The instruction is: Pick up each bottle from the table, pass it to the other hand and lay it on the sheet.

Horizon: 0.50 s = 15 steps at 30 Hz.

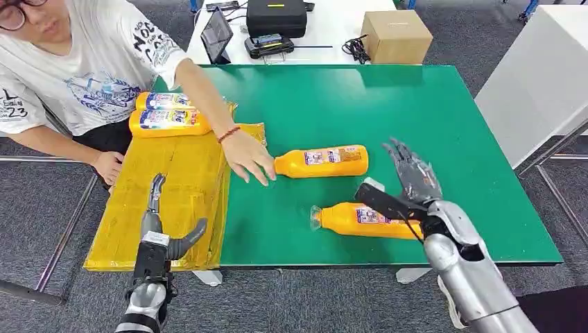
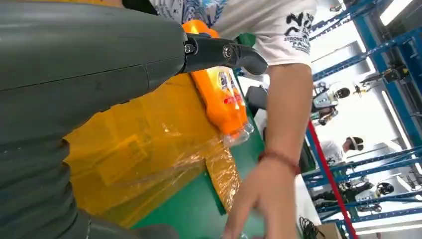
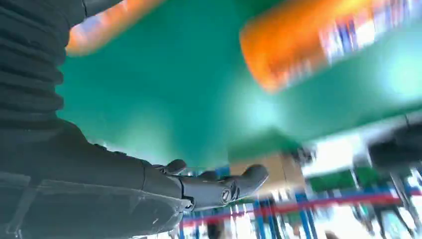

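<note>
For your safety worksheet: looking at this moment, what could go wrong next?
1. A person's hand touches the far bottle on the table; reaching there, the right hand could hit it.
2. The near bottle lies on its side and may roll if nudged.
3. The sheet overhangs the table edge, so bottles there may slide.

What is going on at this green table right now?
Two orange bottles already lie on the yellow sheet. A person's hand touches a third bottle on the green table. The robot's right hand hovers open beside the fourth bottle. Its left hand waits open over the sheet.
</note>
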Tool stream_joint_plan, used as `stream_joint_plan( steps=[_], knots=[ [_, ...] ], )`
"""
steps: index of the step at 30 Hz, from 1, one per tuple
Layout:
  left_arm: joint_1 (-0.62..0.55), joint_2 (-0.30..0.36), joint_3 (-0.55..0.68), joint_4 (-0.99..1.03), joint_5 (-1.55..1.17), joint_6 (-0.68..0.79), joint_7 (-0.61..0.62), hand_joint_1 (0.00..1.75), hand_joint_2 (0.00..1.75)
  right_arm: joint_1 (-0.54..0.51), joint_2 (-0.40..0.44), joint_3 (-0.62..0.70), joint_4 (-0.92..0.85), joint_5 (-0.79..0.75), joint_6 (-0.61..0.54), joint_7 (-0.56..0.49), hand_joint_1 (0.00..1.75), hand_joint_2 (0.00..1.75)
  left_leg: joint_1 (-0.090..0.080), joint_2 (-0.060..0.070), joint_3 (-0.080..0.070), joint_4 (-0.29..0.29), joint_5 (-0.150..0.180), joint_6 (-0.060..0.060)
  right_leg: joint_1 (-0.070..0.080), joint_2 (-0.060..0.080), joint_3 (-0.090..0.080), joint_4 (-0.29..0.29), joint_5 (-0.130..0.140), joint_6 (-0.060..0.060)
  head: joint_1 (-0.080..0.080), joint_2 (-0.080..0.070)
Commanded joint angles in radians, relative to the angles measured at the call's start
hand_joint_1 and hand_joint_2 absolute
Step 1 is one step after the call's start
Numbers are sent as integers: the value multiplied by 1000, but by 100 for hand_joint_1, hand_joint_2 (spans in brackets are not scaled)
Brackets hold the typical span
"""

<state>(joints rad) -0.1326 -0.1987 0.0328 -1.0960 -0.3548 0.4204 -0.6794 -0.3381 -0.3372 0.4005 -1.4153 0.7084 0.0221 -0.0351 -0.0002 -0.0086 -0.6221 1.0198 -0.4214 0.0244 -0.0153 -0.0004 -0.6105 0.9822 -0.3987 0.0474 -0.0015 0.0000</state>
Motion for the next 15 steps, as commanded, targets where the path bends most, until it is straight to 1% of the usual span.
stream_joint_plan(
  steps=[1,2,3,4,5,6,7,8,10,11,12,13,14,15],
  knots=[
    [-16,-3,-16,68,4,-12,-19,0,175,-108,-21,62,101,8,27,22,0,175,0,0,2,-1,-1,-1,0,1,2,0,-1,-1,0,0],
    [-15,-2,-16,72,-2,-18,-19,0,175,-124,-56,76,113,-37,85,39,0,175,0,1,5,-1,-2,-1,0,1,5,0,-2,-2,0,0],
    [-14,-2,-16,74,-2,-22,-19,0,175,-134,-75,81,126,-64,120,40,0,175,0,0,4,-1,-2,-1,0,1,4,0,-2,-1,-1,0],
    [-17,1,-18,82,-6,-26,-19,0,175,-158,-111,89,136,-107,165,37,0,175,0,0,2,-1,-1,0,0,1,2,0,-1,-1,-1,0],
    [-21,1,-17,90,-12,-16,-19,0,175,-178,-138,106,154,-158,224,45,0,175,0,1,5,0,-2,-1,0,1,5,0,-2,-1,-1,0],
    [-28,3,-18,102,-10,-21,-19,0,175,-212,-181,137,155,-203,264,37,0,175,-1,0,3,0,-1,-1,0,0,3,0,-1,-1,0,0],
    [-33,4,-20,110,-13,-12,-19,0,175,-213,-204,134,153,-267,275,43,0,175,-1,-1,2,0,-1,0,-1,0,2,1,-1,0,0,0],
    [-34,4,-21,112,-15,-10,-19,0,175,-208,-216,138,145,-276,273,43,0,175,-1,0,3,1,-2,0,-1,0,4,1,-2,-1,0,0],
    [-37,6,-26,117,-13,-15,-19,0,175,-214,-235,151,136,-323,308,42,0,175,-1,-1,2,0,-1,0,-1,-1,3,0,-1,-1,0,0],
    [-43,5,-25,126,-8,-18,-19,0,175,-207,-250,150,120,-387,341,29,0,175,-1,-1,1,0,-1,0,-1,-1,2,0,-1,-1,0,0],
    [-52,4,-25,141,1,-16,-19,0,175,-212,-293,174,84,-446,353,51,0,175,-1,-1,4,-1,-2,-1,-1,-1,5,0,-2,-1,0,0],
    [-58,6,-32,148,2,-10,-19,0,175,-216,-318,189,61,-484,354,52,0,175,-2,-2,1,0,-1,-1,-2,-2,3,0,-1,-1,-1,0],
    [-61,7,-37,151,1,-10,-19,0,175,-214,-332,188,44,-515,367,46,0,175,-2,-2,1,0,-1,-1,-2,-2,2,0,-1,-1,0,0],
    [-61,7,-37,151,1,-10,-19,0,175,-214,-332,188,44,-515,367,46,0,175,-2,-2,3,0,-2,-1,-2,-2,4,1,-2,-1,0,0]
  ],
)
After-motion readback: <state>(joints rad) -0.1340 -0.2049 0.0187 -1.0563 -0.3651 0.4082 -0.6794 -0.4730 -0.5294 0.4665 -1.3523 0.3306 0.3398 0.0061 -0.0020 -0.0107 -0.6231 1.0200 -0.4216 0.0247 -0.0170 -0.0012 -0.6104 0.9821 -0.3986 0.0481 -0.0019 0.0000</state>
